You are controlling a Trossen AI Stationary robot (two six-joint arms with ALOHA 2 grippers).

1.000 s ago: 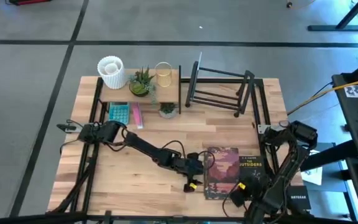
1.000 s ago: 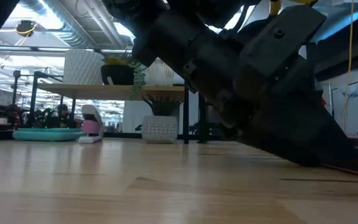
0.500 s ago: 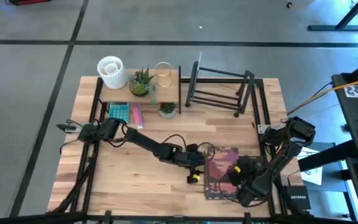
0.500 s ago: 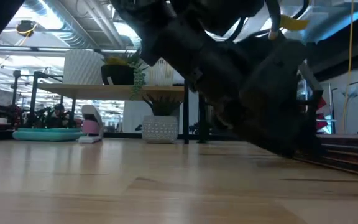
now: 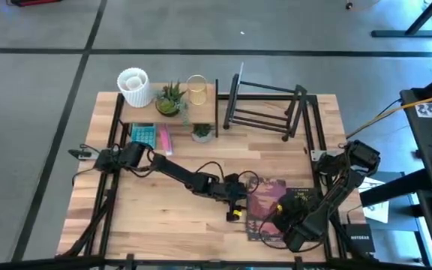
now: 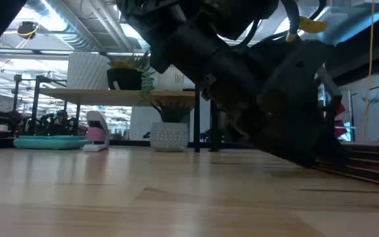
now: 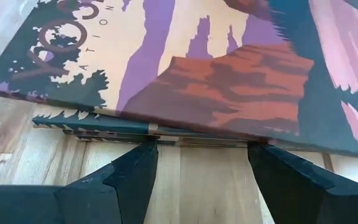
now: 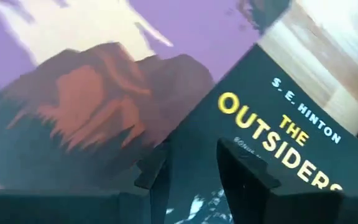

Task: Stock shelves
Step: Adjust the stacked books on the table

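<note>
The left gripper, blunt dark fingers spread wide and empty, faces the glossy landscape-cover book. The right gripper, slightly parted, hovers over the matte paperback. The slatted black rack and wood-topped shelf stand well beyond.

Soft, even overhead light is filling the room, leaving only faint shadows on the tabletop. Behind the wooden shelf, bright ceiling fixtures are glaring white. Close to that shelf's right, the dark arms are looming blurred and underlit. The book covers are smearing slightly out of focus.
</note>
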